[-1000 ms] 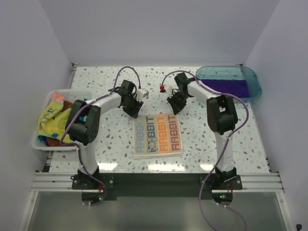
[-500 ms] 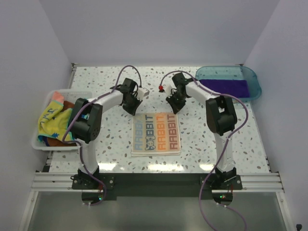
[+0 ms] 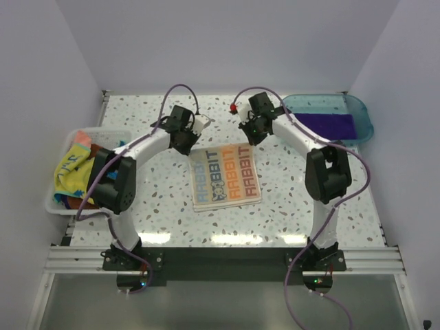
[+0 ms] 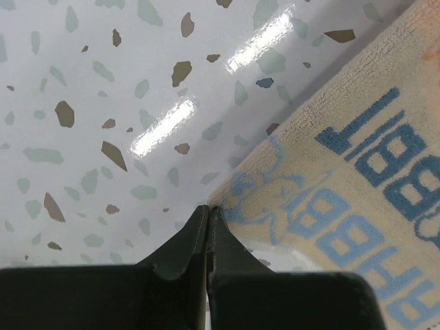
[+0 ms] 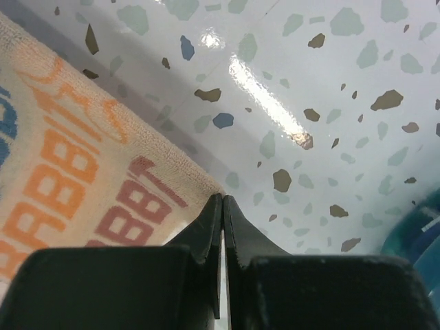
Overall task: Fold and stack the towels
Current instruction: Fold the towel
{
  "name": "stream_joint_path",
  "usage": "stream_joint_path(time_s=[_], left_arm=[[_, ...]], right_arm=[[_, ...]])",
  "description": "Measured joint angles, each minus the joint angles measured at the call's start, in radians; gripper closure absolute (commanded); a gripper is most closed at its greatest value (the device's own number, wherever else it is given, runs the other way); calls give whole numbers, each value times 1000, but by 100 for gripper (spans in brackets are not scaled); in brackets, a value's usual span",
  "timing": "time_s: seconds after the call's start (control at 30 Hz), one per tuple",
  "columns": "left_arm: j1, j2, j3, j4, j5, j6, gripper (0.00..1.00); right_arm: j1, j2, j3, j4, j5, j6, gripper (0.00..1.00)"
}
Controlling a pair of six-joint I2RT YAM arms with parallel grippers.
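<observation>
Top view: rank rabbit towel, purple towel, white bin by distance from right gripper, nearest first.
1. rabbit towel, far corner at the right gripper
2. purple towel, in the tray to the right
3. white bin, far left

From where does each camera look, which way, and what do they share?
Top external: above, behind the robot, looking down on the speckled table; both arms show.
Left wrist: looks down along its left gripper, shut on a corner of the white cloth towel lettered RABBIT.
Right wrist: likewise, right gripper shut on another corner.
All share that towel.
</observation>
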Motion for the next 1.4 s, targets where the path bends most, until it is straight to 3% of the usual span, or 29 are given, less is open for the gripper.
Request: stream_joint_path(time_s=[0.47,0.8,1.13,1.4], left_arm=[[-76,-286,-242,54,-33,-172,100],[-177,-423,-373,31,-45,-390,100],[-184,-440,-463,34,-6,-489,100],[-184,-427,-469,26,6,-505,100]], right_arm=[[85,-225,-235,29,167,161,100],[87,-400,-415,19,162,316,100],[89,-480,-616,30,50,439,100],[89,-545,-645,29,32,472,100]])
